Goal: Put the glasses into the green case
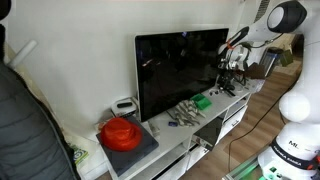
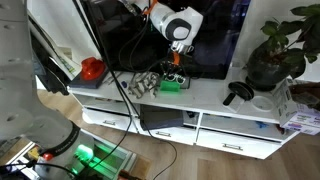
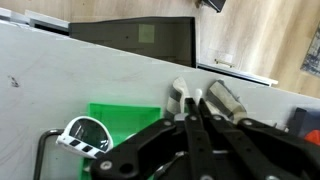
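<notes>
The green case (image 3: 125, 120) lies flat on the white cabinet top and shows in both exterior views (image 1: 202, 101) (image 2: 170, 85). The glasses (image 3: 85, 133), with a light-rimmed lens and a dark arm, hang from my gripper, in the air above the case. My gripper (image 3: 193, 100) has its black fingers pressed together, with the glasses held between them. It hangs well above the cabinet top, near the case, in front of the TV (image 1: 232, 72) (image 2: 177, 65). The lower part of the glasses is hidden by the gripper's links.
A large black TV (image 1: 180, 65) stands behind. A red round object (image 1: 120, 133) sits at the cabinet's far end. Grey clutter (image 2: 140, 85) lies beside the case, and silvery pieces (image 3: 225, 97) lie below the fingertips. A potted plant (image 2: 275, 55) and a black item (image 2: 237, 95) are further along.
</notes>
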